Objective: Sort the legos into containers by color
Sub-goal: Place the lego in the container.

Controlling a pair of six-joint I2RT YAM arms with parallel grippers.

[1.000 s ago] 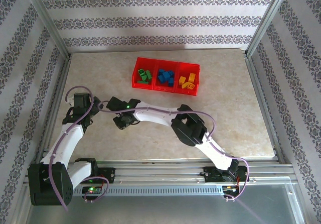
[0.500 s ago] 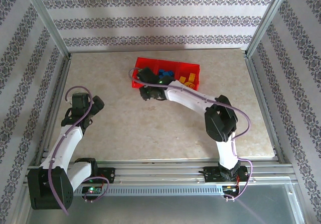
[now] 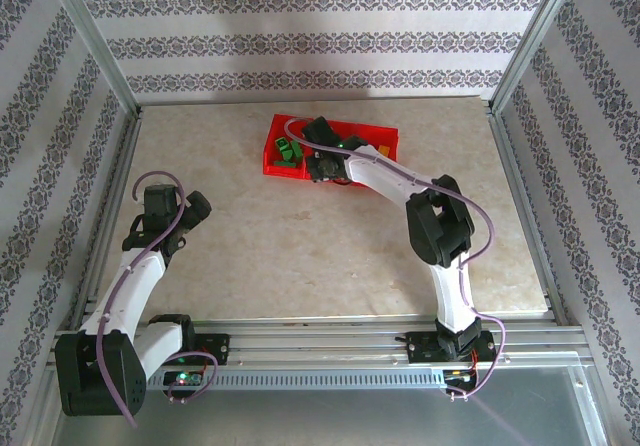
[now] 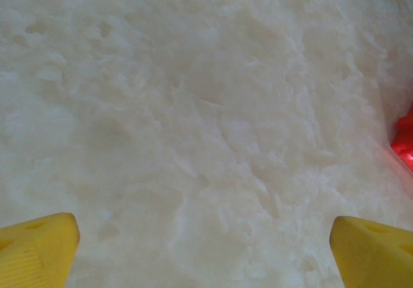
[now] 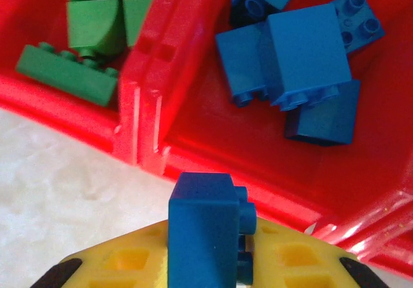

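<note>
1. Left end effector parked near-left over bare worktop, jaws spread wide with nothing between them. Probably just keeping out of the way.
2. Loads of open worktop between the arm bases and the tray, so plenty of swing room.
3. Right end effector clenched on a blue lego, hanging right at the near wall of the red tray, close to the divider.
4. Past that wall: blue pile in the middle compartment, greens in the left one. Likely needs a nudge farther and right to clear the rim before dropping.
</note>
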